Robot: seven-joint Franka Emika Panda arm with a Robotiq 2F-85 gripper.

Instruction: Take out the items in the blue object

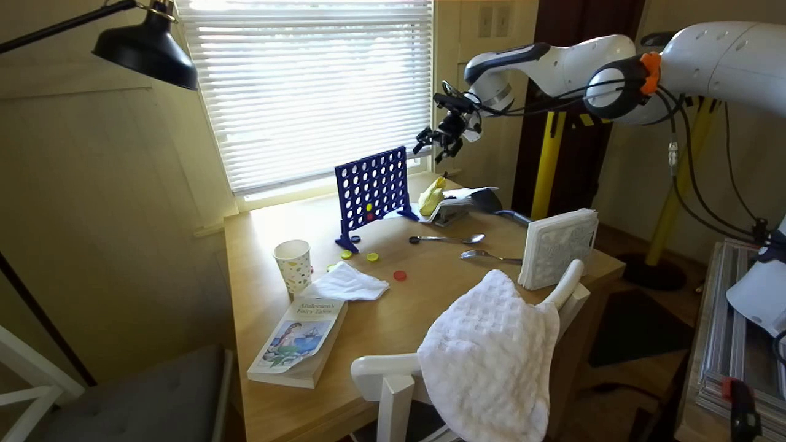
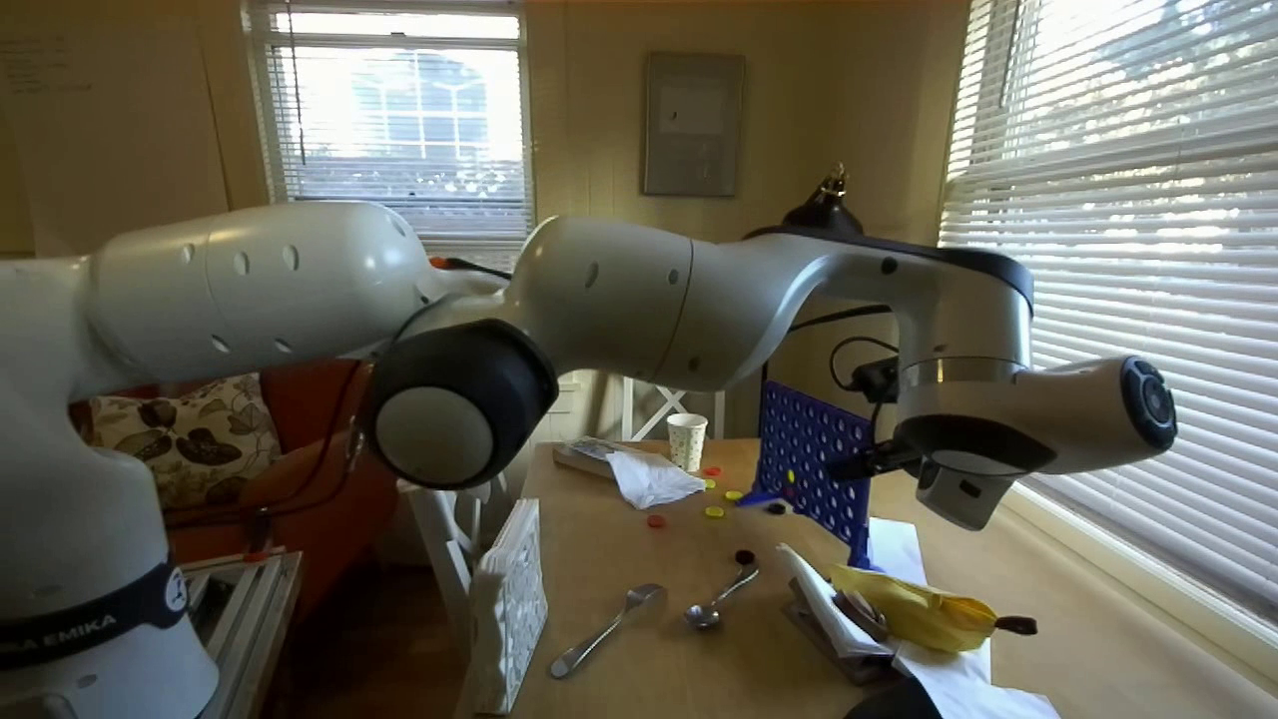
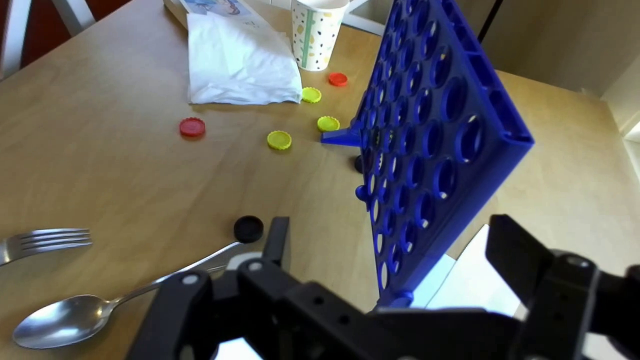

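Along the left edge of the table (image 1: 381, 325), as an exterior view shows it, are the book (image 1: 299, 342) and the cup (image 1: 293, 265), with a white napkin (image 1: 349, 283) just beside them. Rightward come three loose yellow discs (image 1: 373, 257), two loose red discs (image 1: 400, 275) and two dark discs (image 3: 248, 229), one of these at the handle end of the spoon (image 3: 85, 315). Upright toward the far edge stands the blue grid (image 3: 451, 131); low in it show a lodged yellow disc (image 1: 369, 207) and, beneath, a lodged red disc (image 1: 370, 216). I judge the unloading well along, with that pair left; whether other holes hide more, I cannot tell. Room to move seems greatest from the nearer loose red disc toward the near edge, as far as the chair (image 1: 396, 405) with its towel (image 1: 491, 362). At the grid's right end the jaws hang spread, gripping nothing; contact with the frame is unclear. A soft-looking yellow thing (image 2: 924, 609) lies near that end, so low moves there look tight. Beyond the fork (image 3: 30, 243), by the right corner, the white stack (image 1: 559, 248) narrows that side further
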